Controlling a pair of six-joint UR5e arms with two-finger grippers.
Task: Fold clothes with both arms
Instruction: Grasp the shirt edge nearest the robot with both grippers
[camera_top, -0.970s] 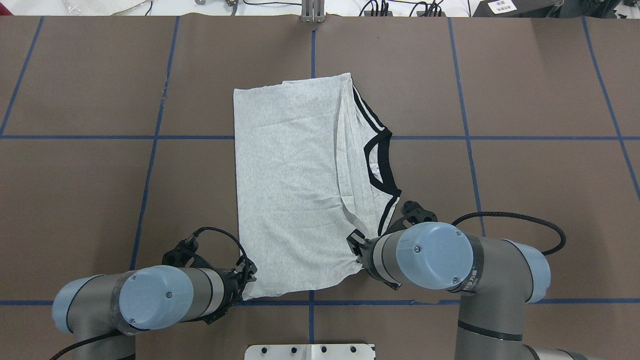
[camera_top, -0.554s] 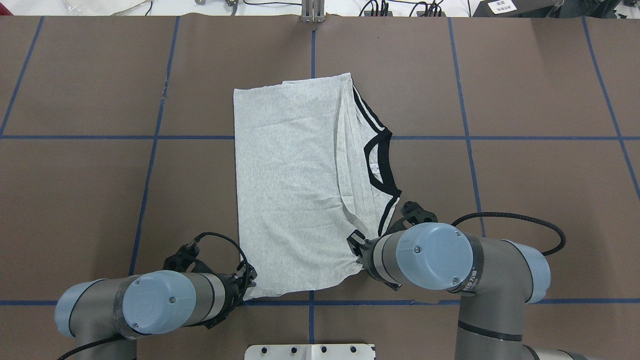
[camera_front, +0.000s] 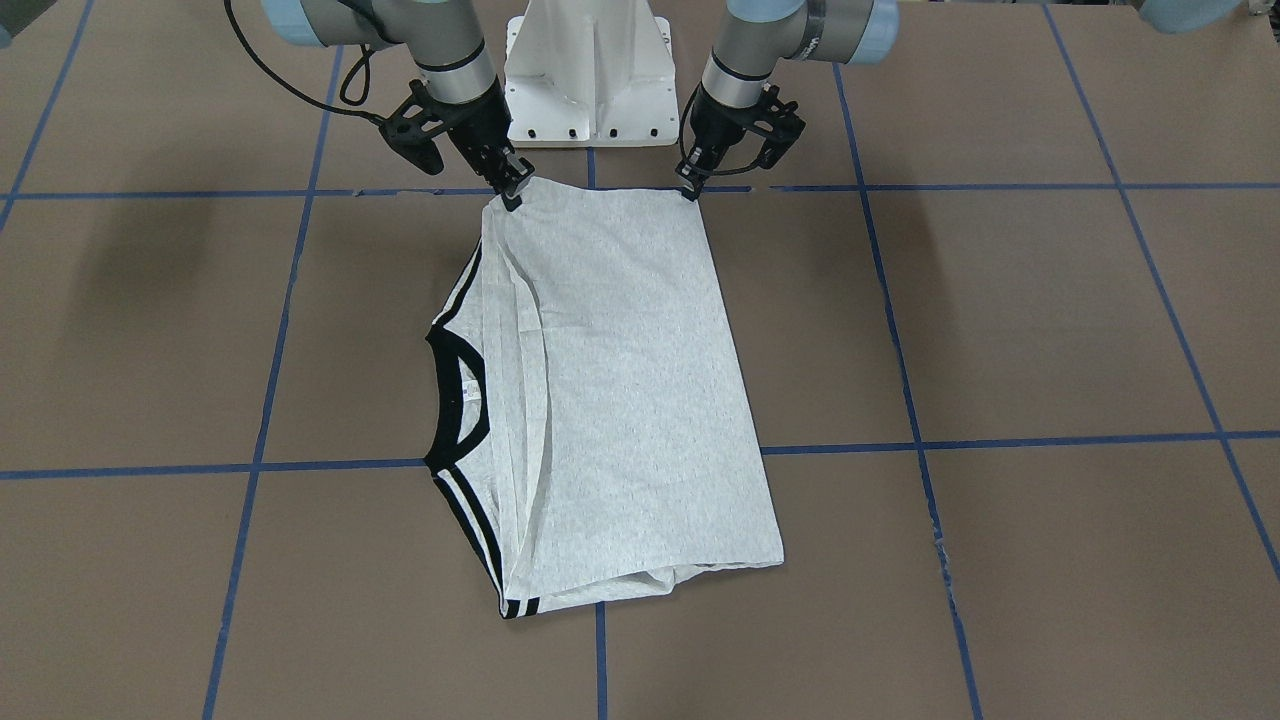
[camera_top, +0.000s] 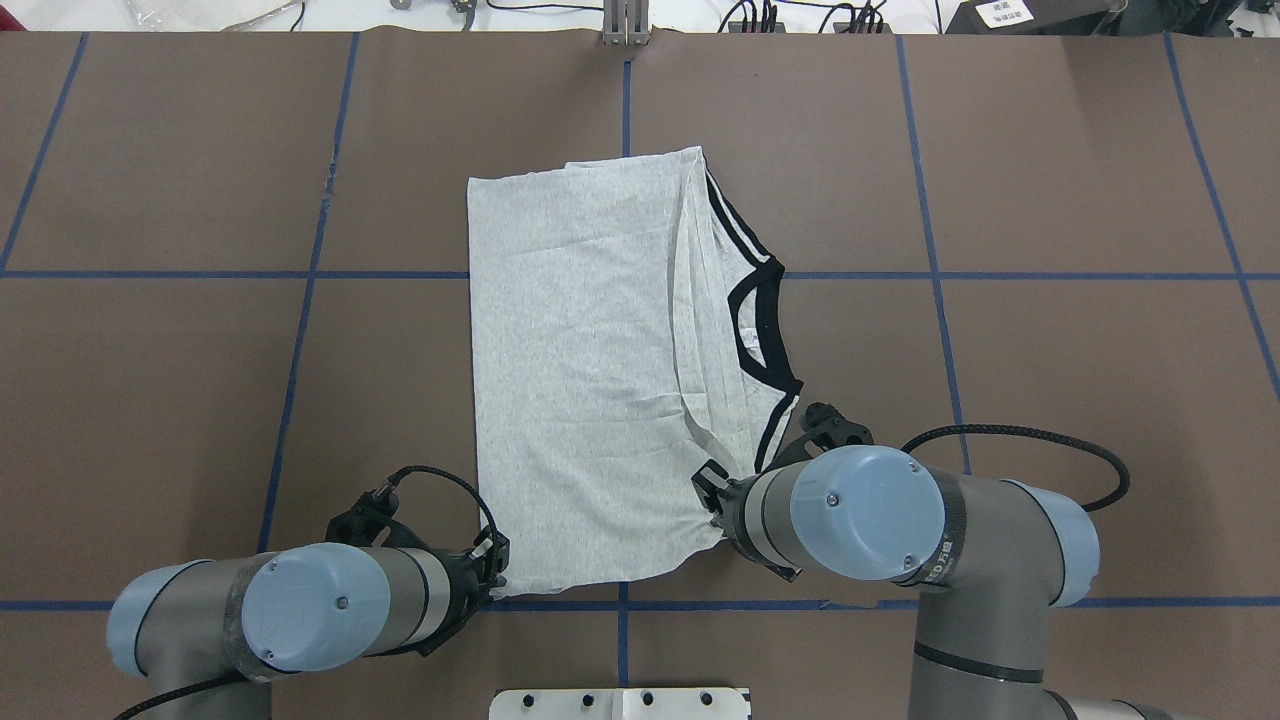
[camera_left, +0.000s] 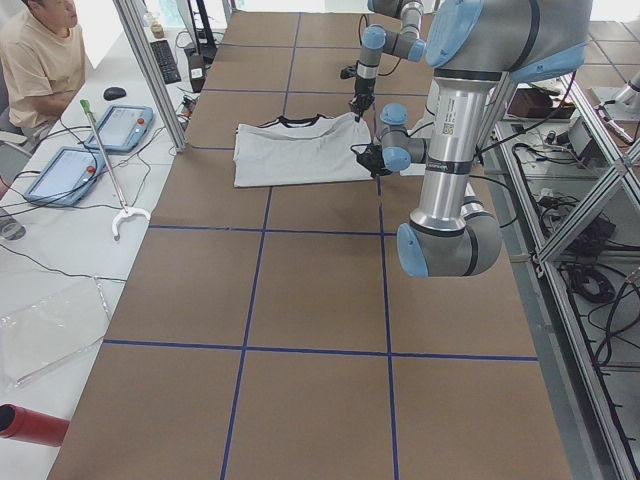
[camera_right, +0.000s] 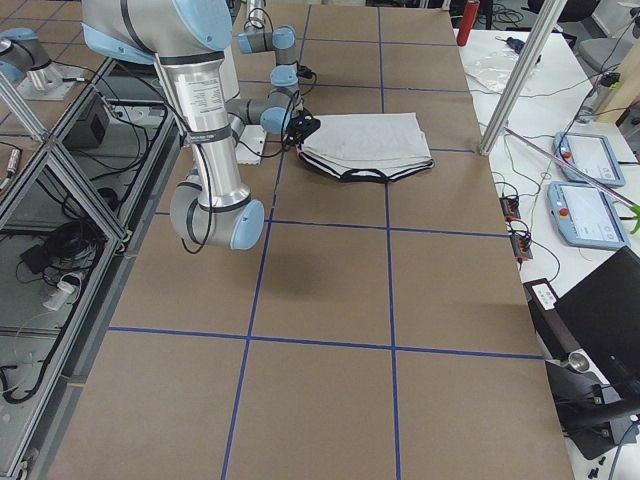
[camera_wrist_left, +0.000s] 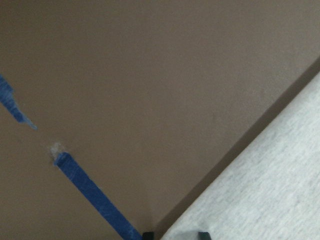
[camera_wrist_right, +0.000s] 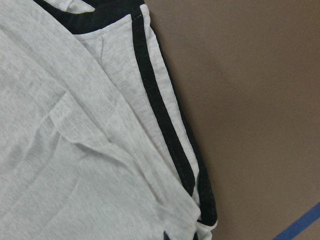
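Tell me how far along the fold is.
Done: the light heather-grey, black-collared T-shirt lies as a rectangle, sleeves tucked in. In hand: the right gripper pinches one near corner; the left gripper sits at the other, grasp unclear. Left: likely folding it across.

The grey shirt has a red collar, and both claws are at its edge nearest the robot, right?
The collar is black, not red; the overhead exterior view shows it. The left gripper and right gripper are indeed at the grey shirt's edge nearest the robot.
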